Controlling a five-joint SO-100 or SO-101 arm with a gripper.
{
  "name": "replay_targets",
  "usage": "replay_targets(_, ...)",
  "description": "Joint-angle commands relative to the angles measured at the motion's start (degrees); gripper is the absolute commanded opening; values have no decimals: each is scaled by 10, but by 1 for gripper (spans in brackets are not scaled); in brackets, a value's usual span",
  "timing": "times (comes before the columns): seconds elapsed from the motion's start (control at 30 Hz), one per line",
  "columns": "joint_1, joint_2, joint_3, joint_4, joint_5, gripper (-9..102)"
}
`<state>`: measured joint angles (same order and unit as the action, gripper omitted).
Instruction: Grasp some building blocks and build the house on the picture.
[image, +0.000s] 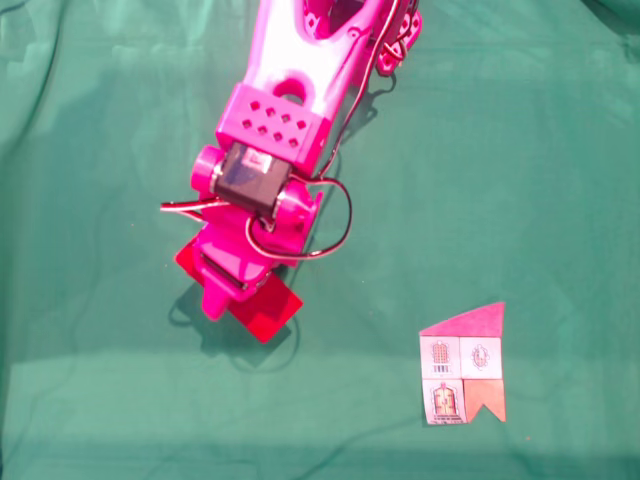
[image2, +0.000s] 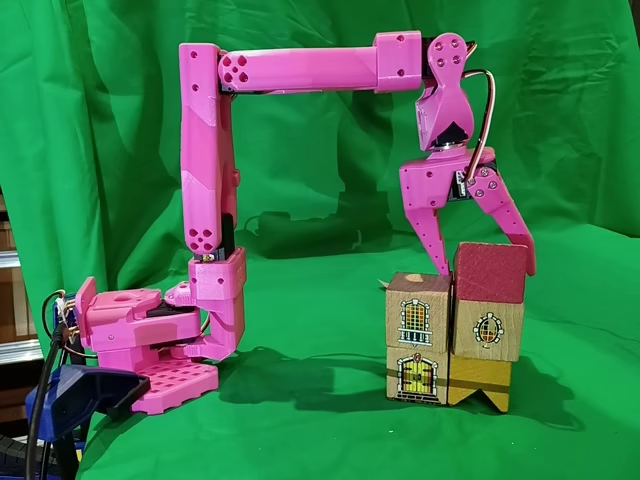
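Magenta gripper (image2: 487, 268) sits right of centre in a fixed view, jaws closed around the red roof block (image2: 490, 272), which rests atop the house (image2: 452, 335) at lower right, on the window block (image2: 487, 330). In a fixed view from above, gripper (image: 232, 290) is at centre-left over red block (image: 268, 308); picture (image: 463, 365) lies flat at lower right on green cloth (image: 540, 150), well apart

Gripper (image2: 487, 268) downward, jaws spread
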<state>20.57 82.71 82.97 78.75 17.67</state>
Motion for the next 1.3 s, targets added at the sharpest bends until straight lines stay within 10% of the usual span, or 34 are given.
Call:
replay_targets(0.0,-4,-1,-22,-3,4,33)
replay_targets(1.27,-4,4,-22,-3,5,19)
